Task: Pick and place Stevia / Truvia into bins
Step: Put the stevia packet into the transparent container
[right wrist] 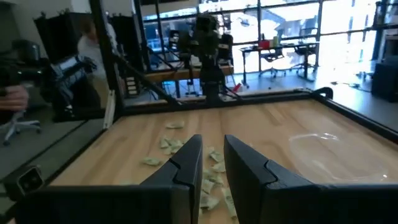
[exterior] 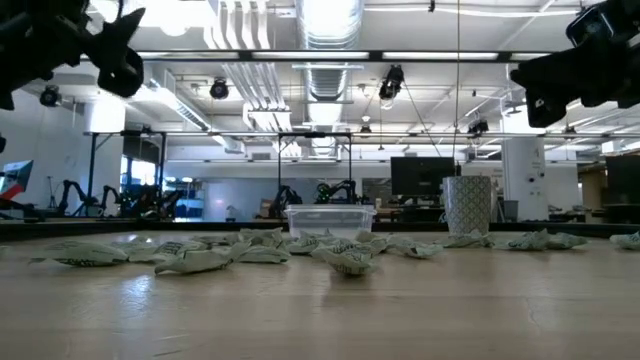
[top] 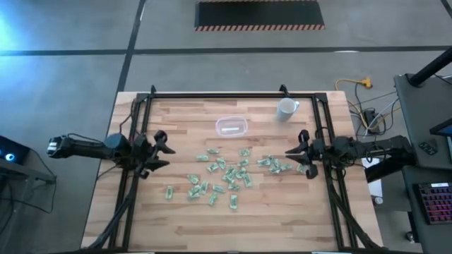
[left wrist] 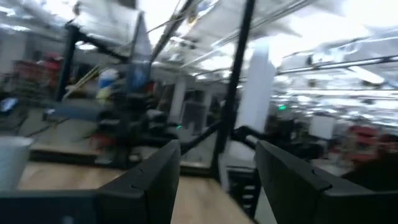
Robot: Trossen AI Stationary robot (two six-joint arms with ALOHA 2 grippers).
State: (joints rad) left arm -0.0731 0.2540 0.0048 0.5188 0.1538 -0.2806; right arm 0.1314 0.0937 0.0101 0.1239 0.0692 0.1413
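left gripper (top: 164,149) 9 o'clock table edge, fingers spread, empty | right gripper (top: 292,154) 3 o'clock, narrow gap, empty | Stevia packets (top: 224,176) scattered centre | clear container (top: 232,126) 12 o'clock of packets | white cup (top: 286,108) 1 o'clock

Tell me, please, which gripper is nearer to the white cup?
The right. The right gripper hovers at the table's right edge, a short way from the white cup; the left gripper is across the table, much farther off.
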